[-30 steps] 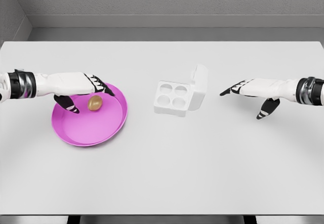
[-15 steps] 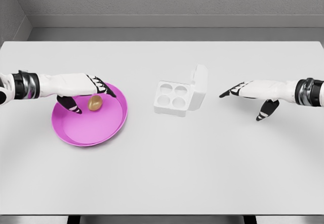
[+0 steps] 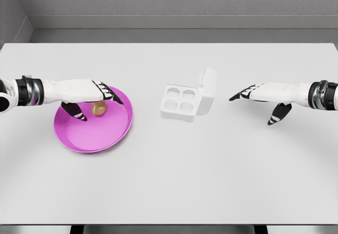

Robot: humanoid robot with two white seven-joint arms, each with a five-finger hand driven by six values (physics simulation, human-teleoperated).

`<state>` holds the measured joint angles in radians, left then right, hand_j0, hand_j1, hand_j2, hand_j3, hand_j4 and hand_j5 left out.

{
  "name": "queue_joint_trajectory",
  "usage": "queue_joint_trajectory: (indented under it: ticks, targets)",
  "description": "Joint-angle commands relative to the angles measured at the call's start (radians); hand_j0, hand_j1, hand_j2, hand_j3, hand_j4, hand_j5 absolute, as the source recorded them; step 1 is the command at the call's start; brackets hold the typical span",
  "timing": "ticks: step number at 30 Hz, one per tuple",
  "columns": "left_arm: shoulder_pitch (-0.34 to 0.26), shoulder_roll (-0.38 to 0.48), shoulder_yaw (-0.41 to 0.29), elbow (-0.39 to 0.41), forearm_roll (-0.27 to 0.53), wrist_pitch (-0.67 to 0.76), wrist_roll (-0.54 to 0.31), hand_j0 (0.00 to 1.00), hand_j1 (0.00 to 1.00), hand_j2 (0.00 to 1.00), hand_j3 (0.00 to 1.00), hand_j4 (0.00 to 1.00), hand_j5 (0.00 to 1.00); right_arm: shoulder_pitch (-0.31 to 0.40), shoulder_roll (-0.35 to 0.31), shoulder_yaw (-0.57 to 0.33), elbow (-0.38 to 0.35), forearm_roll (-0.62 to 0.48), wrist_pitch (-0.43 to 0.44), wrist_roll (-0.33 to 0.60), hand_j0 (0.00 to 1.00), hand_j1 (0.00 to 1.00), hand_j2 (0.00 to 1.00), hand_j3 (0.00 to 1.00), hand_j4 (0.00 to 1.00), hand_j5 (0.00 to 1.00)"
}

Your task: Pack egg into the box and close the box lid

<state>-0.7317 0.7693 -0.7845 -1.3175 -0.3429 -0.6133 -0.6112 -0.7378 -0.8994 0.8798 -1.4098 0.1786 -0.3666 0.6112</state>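
A brown egg [image 3: 99, 108] lies in the pink plate [image 3: 100, 136] at the left of the table. My left hand [image 3: 96, 97] hovers directly over the egg with fingers spread, thumb hanging down beside it, partly hiding its top; it holds nothing. A white egg box [image 3: 180, 102] with four empty cups sits mid-table, its lid [image 3: 207, 89] standing open on the right side. My right hand [image 3: 257, 100] hangs open to the right of the box, fingertips pointing toward the lid, apart from it.
The white table [image 3: 169, 181] stretches wide in front of the plate and box. A grey wall runs along the table's far edge.
My left hand has sunk slightly lower over the egg, now covering its top. The right hand has barely moved.
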Motion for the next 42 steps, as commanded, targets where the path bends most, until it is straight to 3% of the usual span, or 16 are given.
queue_joint_trajectory:
  ticks: [1,12,25,29,42]
  targets:
    - [0.0,-0.002,0.001,0.0,0.005,0.002,0.0,0.94,0.94,0.94,0.94,0.94,0.94,0.0,-0.001,-0.001,0.0,-0.004,0.001,0.0,1.0,1.0,1.0,1.0,1.0,1.0]
    - [0.0,-0.028,0.002,0.044,-0.008,0.002,0.0,0.94,0.94,0.94,0.94,0.94,0.94,0.002,-0.003,0.002,0.0,-0.004,0.0,0.0,1.0,1.0,1.0,1.0,1.0,1.0]
    - [0.0,-0.036,0.002,0.041,-0.013,0.002,0.0,0.94,0.94,0.94,0.94,0.94,0.94,-0.011,-0.006,0.005,-0.003,-0.004,-0.002,0.0,1.0,1.0,1.0,1.0,1.0,1.0]
    - [0.0,-0.038,0.002,0.043,-0.016,0.002,0.0,0.94,0.94,0.94,0.94,0.94,0.94,-0.009,-0.013,0.004,-0.001,-0.004,-0.069,0.0,1.0,1.0,1.0,1.0,1.0,1.0]
    - [0.002,-0.041,0.002,0.046,-0.028,0.002,0.0,0.94,0.94,0.94,0.94,0.94,0.94,-0.018,-0.015,-0.001,-0.014,-0.002,-0.071,0.0,1.0,1.0,1.0,1.0,1.0,1.0]
